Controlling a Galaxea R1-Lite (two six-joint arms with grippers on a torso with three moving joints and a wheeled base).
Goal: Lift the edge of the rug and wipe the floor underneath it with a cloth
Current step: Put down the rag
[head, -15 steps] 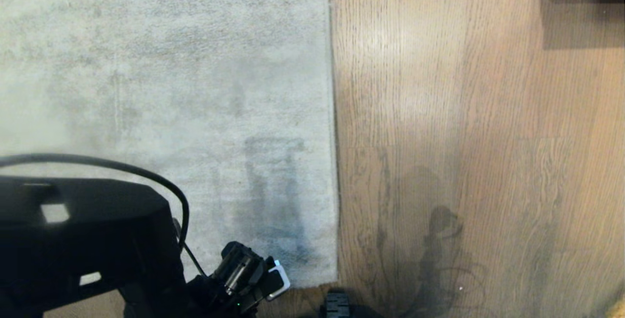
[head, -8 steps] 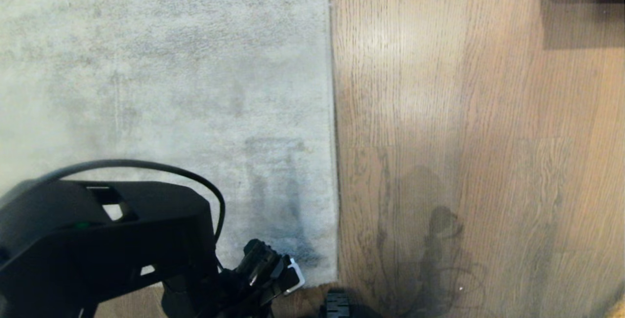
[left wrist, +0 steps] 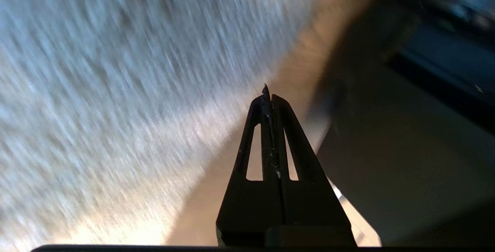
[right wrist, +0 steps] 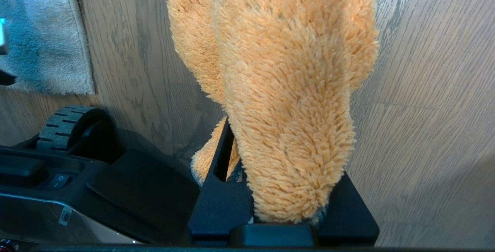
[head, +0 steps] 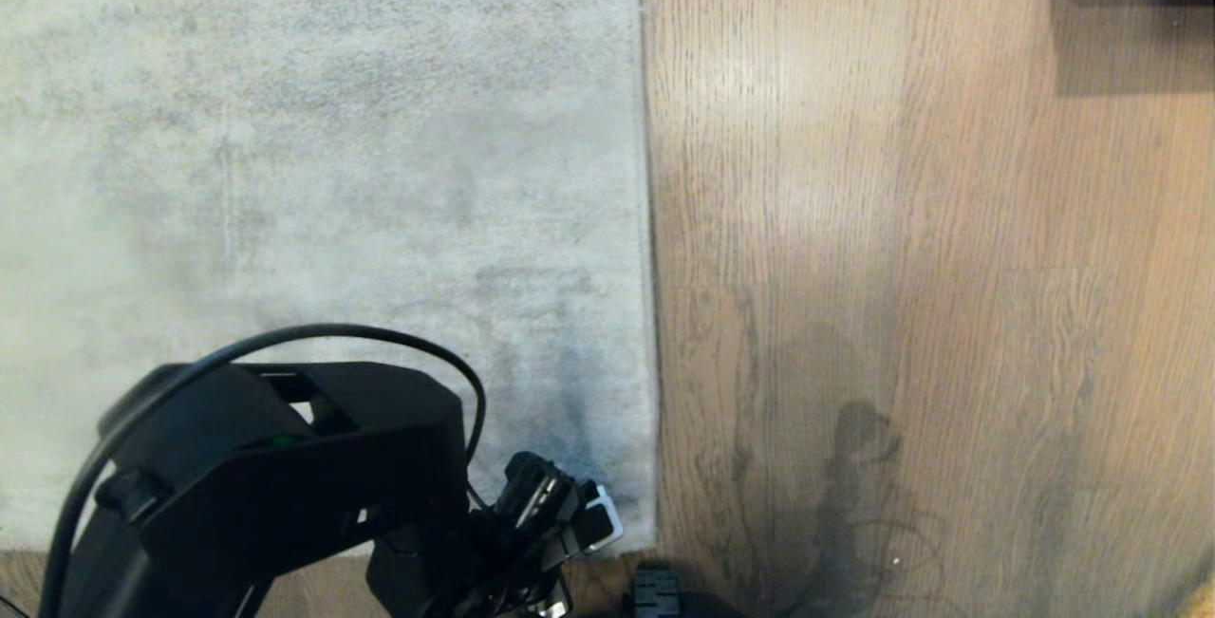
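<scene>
cloth (right wrist: 286,89) sat clamped in our right gripper (right wrist: 282,205), draping ahead of the fingers over the floor (right wrist: 425,89). our left gripper (left wrist: 267,93) had its fingers pressed together on nothing, with the rug edge (head: 649,314) lying flat just beyond its tips.

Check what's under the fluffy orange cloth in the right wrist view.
Brown wood-plank floor shows around the fluffy orange cloth, which hangs from the right gripper. The planks directly beneath it and most of the black gripper fingers are covered.
</scene>
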